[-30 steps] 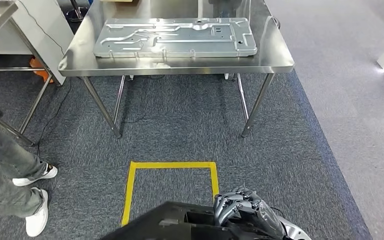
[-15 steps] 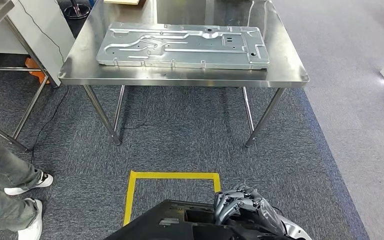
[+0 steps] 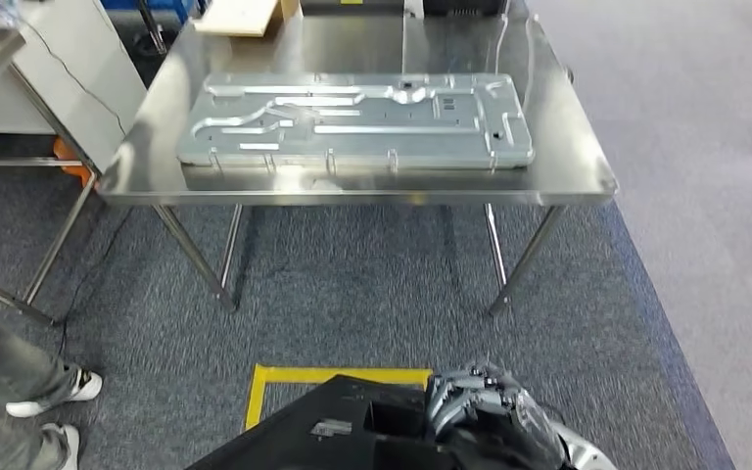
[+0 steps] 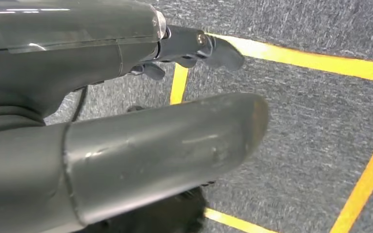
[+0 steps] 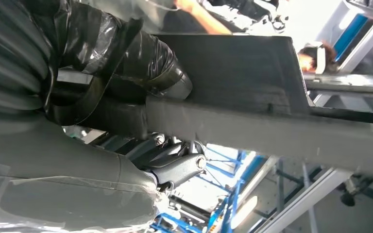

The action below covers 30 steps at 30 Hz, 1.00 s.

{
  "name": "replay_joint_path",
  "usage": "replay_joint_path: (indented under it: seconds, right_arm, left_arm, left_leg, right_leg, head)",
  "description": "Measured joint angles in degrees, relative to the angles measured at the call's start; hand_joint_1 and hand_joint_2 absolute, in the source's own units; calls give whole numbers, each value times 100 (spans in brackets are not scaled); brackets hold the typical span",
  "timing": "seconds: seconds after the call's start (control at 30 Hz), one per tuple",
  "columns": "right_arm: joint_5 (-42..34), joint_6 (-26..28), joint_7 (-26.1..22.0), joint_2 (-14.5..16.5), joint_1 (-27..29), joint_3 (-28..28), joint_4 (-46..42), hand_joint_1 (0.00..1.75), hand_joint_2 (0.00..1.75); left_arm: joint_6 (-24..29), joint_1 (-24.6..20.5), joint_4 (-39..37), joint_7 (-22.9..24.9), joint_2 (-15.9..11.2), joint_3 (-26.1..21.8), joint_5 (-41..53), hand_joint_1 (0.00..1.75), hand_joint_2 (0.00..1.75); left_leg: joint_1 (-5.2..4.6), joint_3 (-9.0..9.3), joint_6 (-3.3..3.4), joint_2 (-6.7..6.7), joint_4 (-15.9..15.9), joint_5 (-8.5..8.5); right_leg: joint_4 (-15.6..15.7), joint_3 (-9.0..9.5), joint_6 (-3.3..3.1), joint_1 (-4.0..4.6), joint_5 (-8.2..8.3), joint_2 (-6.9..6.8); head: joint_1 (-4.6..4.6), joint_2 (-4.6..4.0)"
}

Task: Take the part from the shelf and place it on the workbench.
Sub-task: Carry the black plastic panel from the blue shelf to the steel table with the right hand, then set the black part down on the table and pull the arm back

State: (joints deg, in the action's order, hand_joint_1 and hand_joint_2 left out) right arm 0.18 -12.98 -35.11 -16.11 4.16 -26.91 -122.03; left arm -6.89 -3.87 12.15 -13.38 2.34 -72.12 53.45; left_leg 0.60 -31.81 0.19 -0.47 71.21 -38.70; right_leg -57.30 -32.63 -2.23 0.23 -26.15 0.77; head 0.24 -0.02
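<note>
right hand low, fingers curled on black part | left hand above floor

The black part runs off the bottom edge in the head view, leaving the right hand and wrist in view. The person's legs are cut at the left edge. The counter's far side is cropped.

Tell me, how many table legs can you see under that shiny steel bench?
4 under the workbench: front left leg, one just behind it, front right leg, and one behind that. The tabletop may hide more.
</note>
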Motion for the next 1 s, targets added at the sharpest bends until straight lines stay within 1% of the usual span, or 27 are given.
replay_joint_path:
  seconds: [0.03, 0.07, 0.1, 0.17, 0.2, 0.23, 0.3, 0.33, 0.37, 0.4, 0.43, 0.47, 0.5, 0.53, 0.57, 0.6, 0.63, 0.67, 0.7, 0.73, 0.77, 0.83, 0.87, 0.9, 0.93, 0.97, 1.0]
  right_arm:
    - [14, 25, 12, -7, 17, 11, -1, 175, 175]
    - [34, 65, 19, -16, 38, 28, -1, 175, 175]
    - [58, 114, 21, -28, 57, 51, -3, 175, 175]
    - [111, 197, 22, -54, 88, 100, -4, 175, 175]
    - [128, 221, 22, -65, 99, 117, -8, 175, 175]
    - [139, 236, 23, -75, 111, 128, -15, 175, 175]
    - [143, 252, 22, -96, 128, 145, -45, 175, 175]
    - [144, 255, 23, -110, 132, 154, -58, 175, 175]
    - [144, 258, 21, -123, 130, 164, -72, 175, 175]
    - [143, 261, 21, -133, 126, 172, -81, 175, 175]
    - [143, 264, 20, -142, 126, 179, -88, 175, 175]
    - [143, 266, 20, -148, 128, 183, -93, 175, 175]
    - [143, 266, 20, -153, 134, 185, -95, 175, 175]
    - [144, 266, 20, -160, 140, 186, -95, 175, 175]
    - [144, 266, 16, -165, 141, 186, -95, 175, 175]
    - [147, 260, 11, -171, 139, 186, -95, 175, 175]
    - [149, 241, 2, -180, 133, 186, -95, 175, 175]
    - [151, 212, -10, -195, 127, 186, -95, 175, 175]
    - [147, 179, -20, -209, 115, 184, -93, 175, 175]
    - [130, 150, -29, -223, 102, 183, -96, 175, 175]
    - [111, 133, -35, -232, 83, 181, -101, 175, 175]
    - [84, 113, -35, -238, 33, 178, -119, 175, 175]
    - [93, 102, -35, -238, 11, 178, -129, 175, 175]
    - [110, 90, -33, -239, -2, 177, -137, 175, 175]
    - [129, 84, -32, -239, -5, 177, -142, 175, 175]
    - [147, 81, -32, -239, -8, 177, -145, 175, 175]
    - [158, 82, -32, -240, -6, 176, -144, 175, 175]
  left_arm:
    - [2, 14, 0, 0, -1, -3, -4, 0, 0]
    - [5, 28, 0, -1, -1, -7, -13, 0, 0]
    - [8, 39, 0, -1, -2, -12, -23, 0, 0]
    - [16, 65, 0, -2, -8, -30, -42, 0, 0]
    - [19, 77, 0, -2, -11, -38, -49, 0, 0]
    - [20, 88, 0, -2, -13, -44, -51, 0, 0]
    - [20, 89, 0, -3, -14, -46, -54, 0, 0]
    - [20, 85, 0, -4, -13, -46, -54, 0, 0]
    - [20, 80, 1, -5, -13, -46, -55, 0, 0]
    - [20, 73, 1, -7, -13, -46, -55, 0, 0]
    - [20, 69, 1, -7, -13, -46, -55, 0, 0]
    - [20, 66, 1, -7, -14, -46, -55, 0, 0]
    - [20, 66, 0, -7, -14, -46, -55, 0, 0]
    - [20, 69, 0, -7, -14, -47, -55, 0, 0]
    - [20, 72, 0, -7, -14, -47, -53, 0, 0]
    - [19, 74, 0, -7, -14, -47, -50, 0, 0]
    - [18, 74, 0, -7, -14, -47, -46, 0, 0]
    - [15, 70, 0, -6, -14, -47, -38, 0, 0]
    - [12, 64, 0, -6, -14, -47, -28, 0, 0]
    - [7, 56, 0, -5, -14, -47, -16, 0, 0]
    - [1, 47, 0, -5, -14, -47, -4, 0, 0]
    - [-10, 29, 1, -6, -17, -47, 7, 0, 0]
    - [-14, 17, 2, -7, -21, -47, 9, 0, 0]
    - [-16, 4, 2, -7, -24, -47, 11, 0, 0]
    - [-16, -4, 2, -7, -28, -46, 14, 0, 0]
    - [-17, -4, 2, -6, -30, -46, 14, 0, 0]
    - [-16, 4, 2, -5, -33, -46, 15, 0, 0]
  left_leg:
    - [4, -160, -14, 3, 73, -95]
    - [6, -243, -19, 5, -27, -50]
    - [6, -262, -11, 7, -277, 148]
    - [-11, -259, 39, 18, -913, 851]
    - [-28, -250, 73, 21, -1129, 1111]
    - [-44, -254, 109, 24, -1251, 1270]
    - [-47, -170, 174, 16, -1329, 1265]
    - [-33, -101, 206, 12, -1377, 1263]
    - [-18, -18, 239, 7, -1418, 1243]
    - [-5, 57, 265, 4, -1450, 1213]
    - [-1, 116, 286, 4, -1467, 1171]
    - [1, 169, 298, 4, -1472, 1119]
    - [2, 234, 296, 3, -1472, 1057]
    - [3, 313, 287, -1, -1472, 989]
    - [6, 410, 274, -5, -1472, 914]
    - [8, 519, 259, -10, -1473, 834]
    - [11, 615, 241, -13, -1479, 753]
    - [10, 726, 218, -15, -1477, 673]
    - [5, 811, 186, -22, -1502, 601]
    - [1, 901, 150, -27, -1551, 548]
    - [-5, 986, 109, -32, -1573, 539]
    - [-1, 1051, 41, -29, -1525, 570]
    - [3, 979, 20, -19, -1334, 590]
    - [10, 825, 5, -10, -1056, 551]
    - [17, 596, -8, 0, -701, 450]
    - [16, 328, -24, 4, -332, 293]
    - [17, 73, -39, 5, -43, 112]
  right_leg:
    - [-1, 72, 5, -2, -66, 6]
    - [-3, 158, 15, -4, -137, 11]
    - [-3, 256, 28, -6, -213, 12]
    - [1, 411, 67, -4, -355, 15]
    - [9, 453, 96, -2, -408, 20]
    - [20, 483, 129, -1, -440, 26]
    - [26, 534, 200, 5, -452, 28]
    - [-43, 539, 229, 4, -447, 19]
    - [-205, 475, 258, 3, -459, 9]
    - [-478, 329, 283, -8, -513, -1]
    - [-831, 108, 309, -24, -608, -10]
    - [-1187, -159, 335, -41, -752, -15]
    - [-1464, -411, 356, -60, -893, -18]
    - [-1591, -594, 375, -78, -979, -23]
    - [-1542, -693, 388, -92, -958, -30]
    - [-1327, -709, 392, -101, -804, -38]
    - [-1002, -674, 387, -104, -514, -46]
    - [-676, -640, 367, -95, -169, -52]
    - [-428, -597, 334, -78, 78, -58]
    - [-272, -557, 292, -58, 250, -60]
    - [-208, -516, 247, -44, 291, -57]
    - [-136, -376, 160, -47, 238, -44]
    - [-104, -308, 118, -55, 204, -40]
    - [-81, -244, 81, -58, 165, -40]
    - [-67, -187, 53, -59, 121, -43]
    - [-63, -135, 30, -54, 68, -44]
    - [-63, -80, 21, -49, 11, -41]
  head:
    - [-1, 0]
    - [-1, 0]
    - [-1, 0]
    - [0, 0]
    - [1, 0]
    - [2, 0]
    - [2, 0]
    - [3, 0]
    - [4, 0]
    - [4, 0]
    - [4, 0]
    - [4, 0]
    - [4, 0]
    - [4, 0]
    - [4, 0]
    - [4, 0]
    - [4, 0]
    - [2, 0]
    - [3, 0]
    - [3, 0]
    - [2, 0]
    - [2, 0]
    - [2, 0]
    - [1, 0]
    - [-1, 0]
    - [0, 0]
    - [-1, 0]
